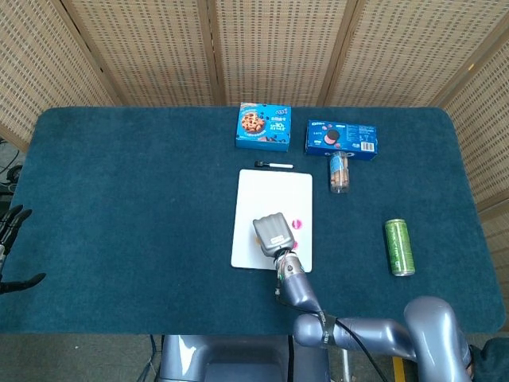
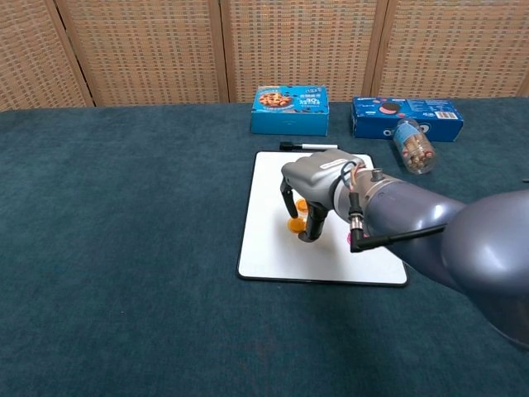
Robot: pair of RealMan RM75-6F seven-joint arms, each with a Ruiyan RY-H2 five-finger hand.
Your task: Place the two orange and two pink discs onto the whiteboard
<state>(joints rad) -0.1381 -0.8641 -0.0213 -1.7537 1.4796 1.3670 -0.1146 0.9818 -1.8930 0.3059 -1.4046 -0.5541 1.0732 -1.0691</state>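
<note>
Two orange discs show beneath my right hand, which pinches the lower orange disc just over the whiteboard, one pink disc already down, the second pink hidden, my left hand idle and spread.

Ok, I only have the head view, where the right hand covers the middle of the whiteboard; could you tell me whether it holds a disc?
Observer: Yes. In the chest view the right hand pinches an orange disc between its fingers, over the whiteboard.
Operator: Is the other orange one on the board?
Observer: Yes, the second orange disc lies just behind the held one.
Operator: Is the held disc touching the board?
Observer: It sits low over the board, but I cannot tell contact.
</note>
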